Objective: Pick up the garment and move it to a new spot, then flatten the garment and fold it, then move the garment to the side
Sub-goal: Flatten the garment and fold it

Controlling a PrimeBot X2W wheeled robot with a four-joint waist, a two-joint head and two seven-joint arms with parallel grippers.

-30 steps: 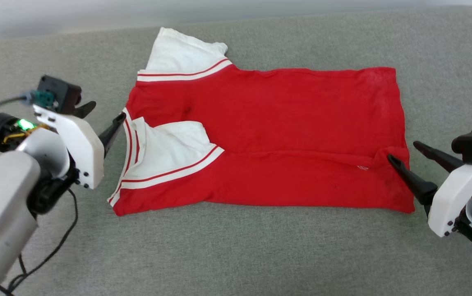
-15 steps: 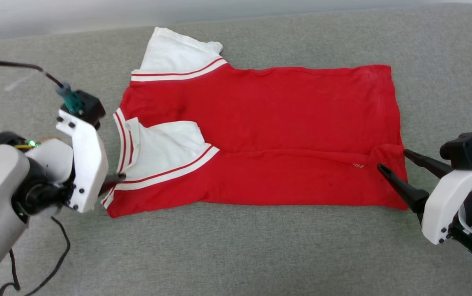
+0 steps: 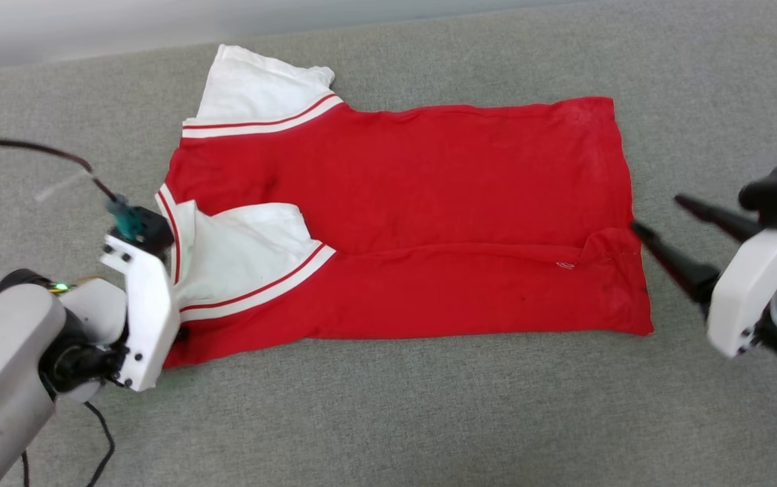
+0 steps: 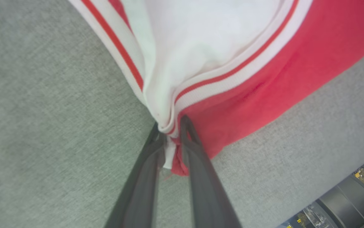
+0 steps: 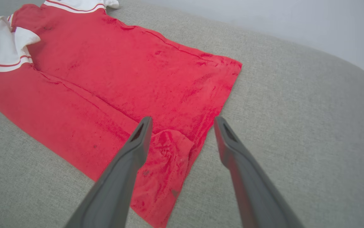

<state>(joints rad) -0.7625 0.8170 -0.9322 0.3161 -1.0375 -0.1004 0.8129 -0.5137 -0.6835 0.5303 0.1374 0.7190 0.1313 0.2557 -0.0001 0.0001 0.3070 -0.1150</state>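
The garment (image 3: pixel 415 223) lies spread on a grey fabric surface (image 3: pixel 388 406), collar end toward the robot's left and hem toward its right. Its near long edge is folded over the red body, so one white sleeve (image 3: pixel 239 243) with striped trim rests on top of the red; the other white sleeve (image 3: pixel 260 84) sticks out at the far left corner.

Left gripper (image 4: pixel 170 125) – clamped on the garment. In the left wrist view its two dark fingers pinch the near-left corner, where white trim and red hem bunch together between them and the cloth puckers toward the tips.

Right gripper (image 5: pixel 182 122) – released, jaws spread wide. It is at the garment's right edge near the folded-over flap (image 5: pixel 169 148); one finger (image 5: pixel 140 133) sits over the red cloth and the other over bare grey surface. Neither finger touches the cloth.
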